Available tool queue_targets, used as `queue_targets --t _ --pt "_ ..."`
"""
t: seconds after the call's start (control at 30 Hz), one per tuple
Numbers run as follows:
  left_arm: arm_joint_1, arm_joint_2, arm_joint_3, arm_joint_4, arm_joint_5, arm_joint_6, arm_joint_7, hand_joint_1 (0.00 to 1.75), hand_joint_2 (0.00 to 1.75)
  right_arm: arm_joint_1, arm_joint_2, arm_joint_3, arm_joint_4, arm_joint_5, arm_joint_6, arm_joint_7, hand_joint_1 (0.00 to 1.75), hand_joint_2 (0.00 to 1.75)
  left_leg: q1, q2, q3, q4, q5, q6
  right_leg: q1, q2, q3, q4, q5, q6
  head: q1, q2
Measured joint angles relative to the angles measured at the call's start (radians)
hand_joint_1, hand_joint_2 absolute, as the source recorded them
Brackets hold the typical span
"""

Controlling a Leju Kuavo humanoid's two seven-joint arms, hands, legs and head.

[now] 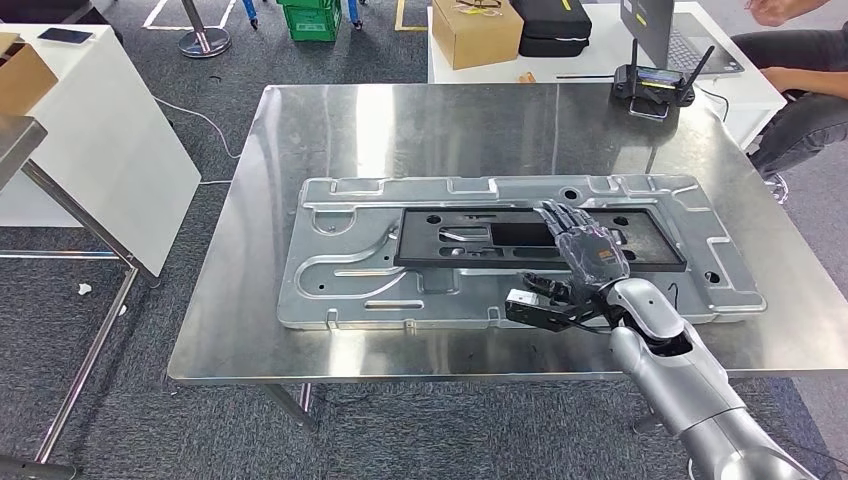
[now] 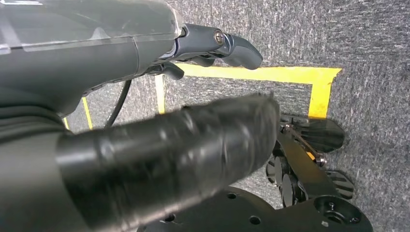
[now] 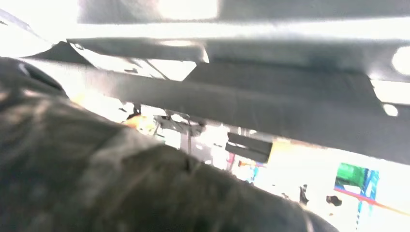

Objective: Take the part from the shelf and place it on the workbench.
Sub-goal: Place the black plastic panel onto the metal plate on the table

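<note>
Right hand (image 1: 585, 262) nearest the camera, fingers straight and apart, palm down over the black part (image 1: 480, 238), gripping nothing; actual contact unclear. Part lies flat on the grey metal panel (image 1: 340, 270) on the worktop (image 1: 240, 330), so probably already placed. Looks stiff, thin, light; take hold by a long edge or cutout. Left hand (image 2: 212, 46) hangs, fingers curled around nothing.

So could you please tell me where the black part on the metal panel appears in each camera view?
Head view: the black part lies mid-frame on the silver panel, under the right hand.
Left wrist view: not in it; carpet and yellow floor tape.
Right wrist view: a dark blurred band across the middle, likely the part.
Shared landmark: the silver panel.
</note>
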Motion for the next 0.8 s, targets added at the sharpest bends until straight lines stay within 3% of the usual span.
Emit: queue_targets --t 0.33,0.5,0.57,0.67,0.7,0.73,0.77,0.8 --pt "0.0 0.0 0.014 0.0 -0.022 0.011 0.004 0.0 0.0 0.022 0.0 0.025 -0.106 0.02 0.004 0.012 0.0 0.0 -0.001 0.0 -0.004 0.006 -0.001 0.001 -0.004 0.0 0.0 -0.002 0.004 0.006 0.0 0.0" --pt "0.0 0.0 0.014 0.0 -0.035 0.025 0.006 0.0 0.0 0.031 0.0 0.043 -0.158 0.026 0.002 0.022 0.0 0.0 0.001 0.001 -0.007 0.003 0.009 0.014 -0.006 0.0 0.0 -0.006 0.01 0.019 0.0 0.0" --pt "0.0 -0.001 0.014 0.0 -0.039 0.038 0.006 0.0 0.0 0.04 -0.003 0.045 -0.179 0.035 -0.006 0.024 0.0 0.0 0.006 0.005 -0.007 -0.009 0.025 0.023 -0.004 0.0 -0.012 0.024 -0.019 0.024 0.0 0.0" --pt "0.003 -0.004 0.015 -0.001 -0.042 0.07 0.009 0.0 0.0 0.101 -0.022 0.047 -0.246 0.07 -0.041 0.033 0.0 0.0 0.007 0.006 -0.014 -0.012 0.032 0.03 -0.002 -0.001 -0.074 0.193 -0.124 0.024 0.0 0.0" --pt "0.006 -0.004 0.016 -0.001 -0.043 0.081 0.013 0.0 0.0 0.138 -0.033 0.047 -0.283 0.094 -0.059 0.041 0.0 0.44 0.007 0.004 -0.018 -0.009 0.032 0.03 -0.002 -0.001 -0.091 0.243 -0.142 0.024 0.0 0.0" --pt "0.008 -0.005 0.018 -0.002 -0.043 0.092 0.018 0.0 0.0 0.18 -0.045 0.047 -0.325 0.123 -0.079 0.047 0.0 0.87 0.007 0.003 -0.021 -0.005 0.032 0.029 -0.002 -0.001 -0.093 0.262 -0.141 0.023 0.0 0.0" --pt "0.01 -0.006 0.02 -0.003 -0.043 0.103 0.021 0.0 0.0 0.228 -0.058 0.047 -0.374 0.155 -0.103 0.055 0.0 1.31 0.007 0.002 -0.024 -0.001 0.031 0.029 -0.001 -0.001 -0.077 0.241 -0.122 0.021 0.001 0.0" --pt "0.011 -0.008 0.024 -0.004 -0.042 0.112 0.023 0.0 0.0 0.28 -0.073 0.046 -0.426 0.19 -0.131 0.064 0.0 1.75 0.006 0.0 -0.025 0.003 0.029 0.028 0.0 -0.001 -0.043 0.185 -0.092 0.016 0.0 0.0"
